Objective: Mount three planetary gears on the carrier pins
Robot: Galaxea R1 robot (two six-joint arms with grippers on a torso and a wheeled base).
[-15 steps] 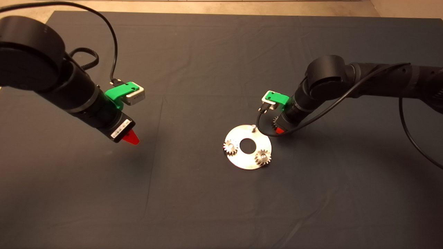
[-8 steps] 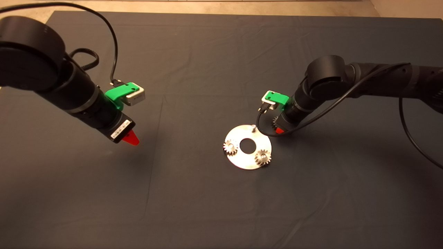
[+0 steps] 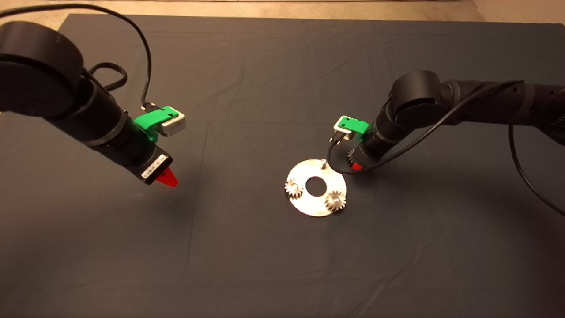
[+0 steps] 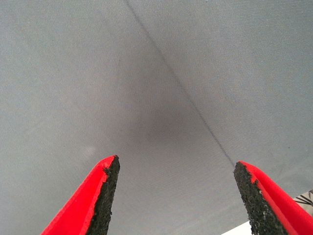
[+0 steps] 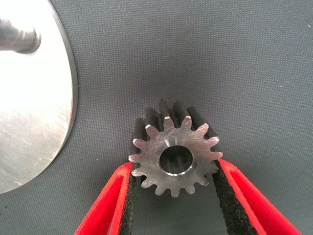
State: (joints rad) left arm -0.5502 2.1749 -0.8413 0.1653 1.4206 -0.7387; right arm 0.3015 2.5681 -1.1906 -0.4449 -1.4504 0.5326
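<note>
The right gripper [image 5: 172, 196] is working just off the disc's rim at about two o'clock from the disc centre in the head view. Its jaws are closing narrowly on the third gear [image 5: 173, 148], with the black pads [image 5: 129, 205] pressing against the teeth on both flanks. The gear is lying with its bore facing the wrist camera and the dark mat [image 5: 220, 58] behind it; whether it is resting on the mat or lifted clear cannot be judged.

The disc [image 3: 316, 187] is sitting on the mat just beside the held gear. The bare pin [image 3: 323, 162] is standing at the disc's twelve o'clock edge, near the gripper and not yet loaded. One gear [image 3: 293, 188] is sitting on its pin at nine o'clock, and another gear [image 3: 335, 201] is sitting on its pin at about four o'clock.

The left gripper [image 3: 167, 178] is hovering over bare mat well apart from the disc, at nine o'clock from it. Its jaws are standing wide and holding nothing; the left wrist view shows only mat between the fingers [image 4: 105, 196].

Assessment: two of three gears are installed. One is remaining: carrying it over the bare pin, aligning bore to pin and lowering it.
</note>
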